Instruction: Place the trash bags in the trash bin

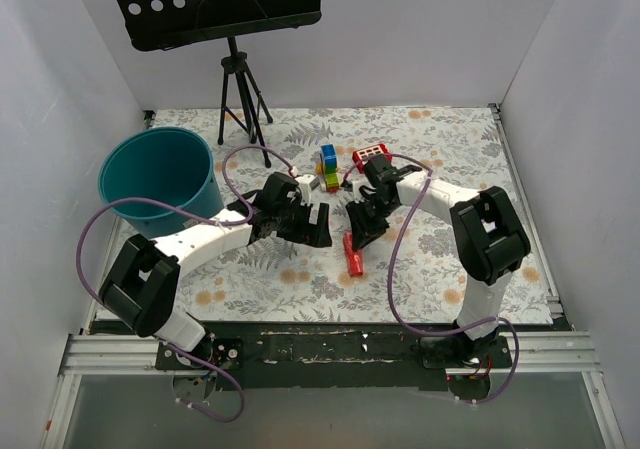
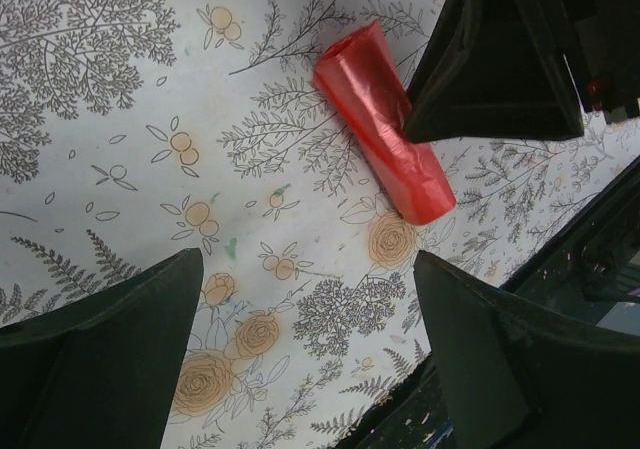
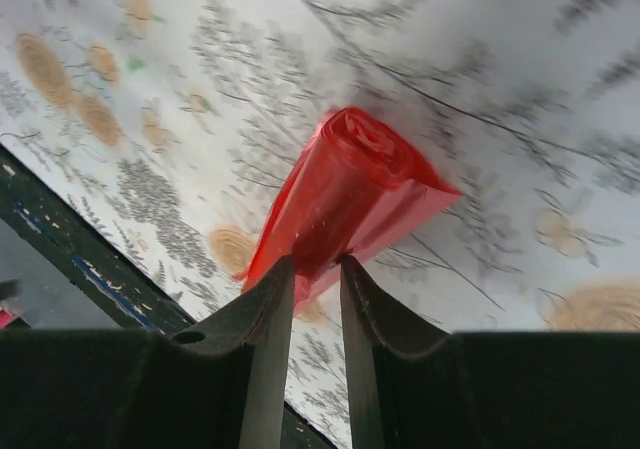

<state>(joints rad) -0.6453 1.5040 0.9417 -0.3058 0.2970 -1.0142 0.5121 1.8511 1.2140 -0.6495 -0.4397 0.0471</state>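
The trash bag [image 1: 352, 256] is a tight roll of thin red plastic film on the flowered table, just right of centre. My right gripper [image 1: 360, 231] stands over it, and in the right wrist view it [image 3: 317, 261] is shut on the roll's loose film [image 3: 340, 189]. My left gripper [image 1: 318, 227] is open and empty, a little left of the roll. In the left wrist view it [image 2: 305, 259] hangs over bare tablecloth, with the roll [image 2: 375, 109] ahead of it, partly behind the right gripper's fingers [image 2: 490, 69]. The teal trash bin [image 1: 195, 201] stands upright at the far left.
Stacked coloured blocks [image 1: 328, 167] and a small red box with white squares [image 1: 371, 153] lie behind the grippers. A black tripod music stand [image 1: 240, 89] stands at the back, beside the bin. White walls close three sides. A metal rail [image 1: 330, 349] runs along the near edge.
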